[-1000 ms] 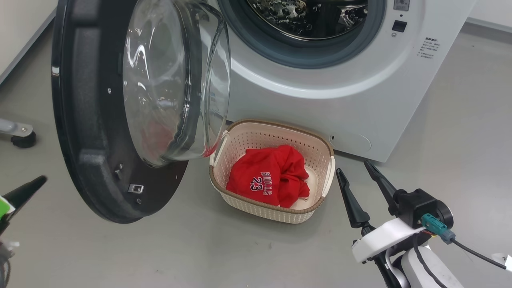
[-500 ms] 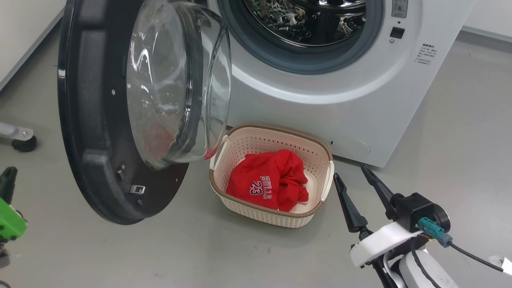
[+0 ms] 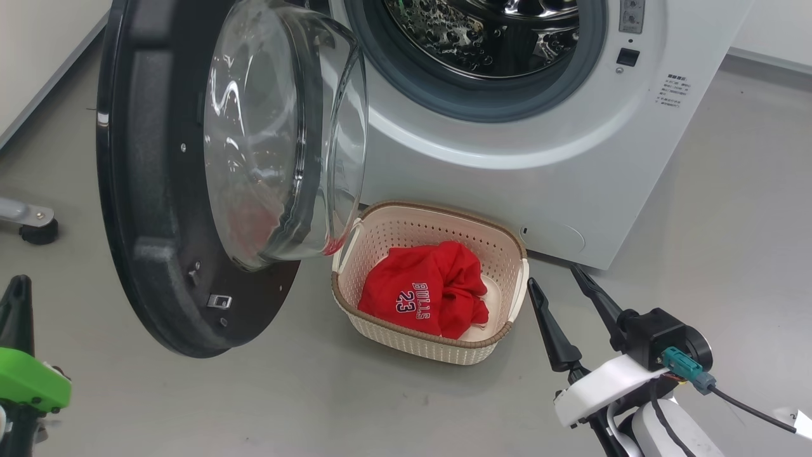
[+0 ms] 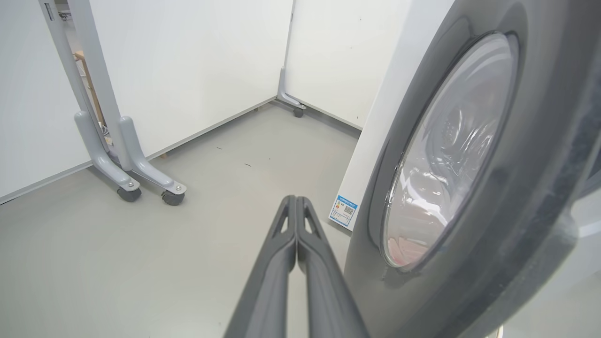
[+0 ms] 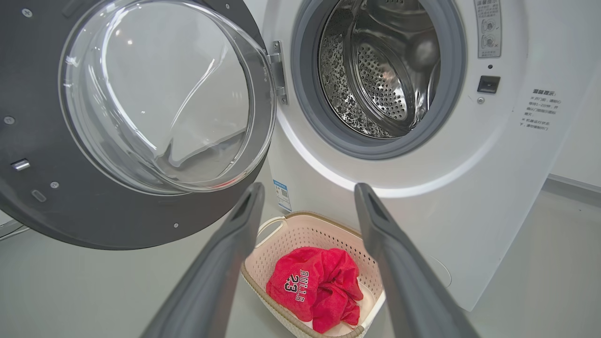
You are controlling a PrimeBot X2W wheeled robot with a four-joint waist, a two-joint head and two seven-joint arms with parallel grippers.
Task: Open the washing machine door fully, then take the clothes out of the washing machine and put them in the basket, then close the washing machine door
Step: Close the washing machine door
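Because the basket's [image 3: 444, 211] left rim seemingly sits under the washing machine door [image 3: 146, 209] glass, a shove from the left gripper [image 4: 296, 206], jaws together, could clip it; right gripper [image 3: 552, 277] jaws apart.

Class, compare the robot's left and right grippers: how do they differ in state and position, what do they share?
The left gripper is shut, fingers pressed together; the right gripper is open wide. The left gripper sits beside the outer face of the washing machine door; the right gripper points at the basket from the inner side. Both are empty, with long dark fingers.
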